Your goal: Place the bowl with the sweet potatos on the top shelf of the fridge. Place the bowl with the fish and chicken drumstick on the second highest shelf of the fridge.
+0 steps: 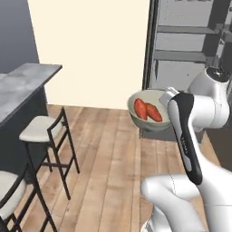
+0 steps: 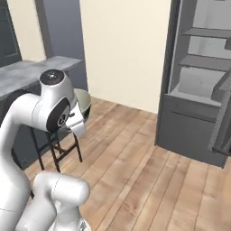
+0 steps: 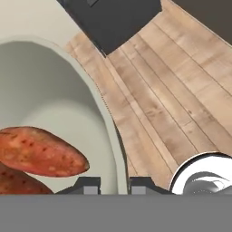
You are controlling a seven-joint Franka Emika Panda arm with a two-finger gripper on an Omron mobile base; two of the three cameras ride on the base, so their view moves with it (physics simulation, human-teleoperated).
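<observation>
Gripper is carrying the bowl with the sweet potatos in mid-air over the wood floor. Fingers are pinching the rim: one tip inside the wall, the other outside, wall running up between them. So clamped on the bowl, not fully together.

The two sweet potatos are lying on the inside of the fingers, close to the inner tip, not touching it as far as I can tell.

Fridge is standing open ahead of the fingers, shelves well apart from the bowl. Top shelf of the fridge is sitting above rim height, so a lift looks needed.

Risks, my read:
- Single-point rim pinch on a deep bowl with the load hanging off to one side of the fingers. Bowl could be pivoting or slipping in the grip under any fast swing.
- Any tilt is sending the tubers rolling, shifting weight further.
- Far rim could be clipping the fridge frame or the shelf edge on entry if the approach is coming in low.

View differences:
- Hand view is giving the actual grip and the tubers up close; no shelves in it.
- Left base view is giving bowl plus fridge in one shot, but the arm is covering the fingers.
- Right base view is giving the shelf stack from the side, with just a sliver of bowl behind the wrist.
</observation>
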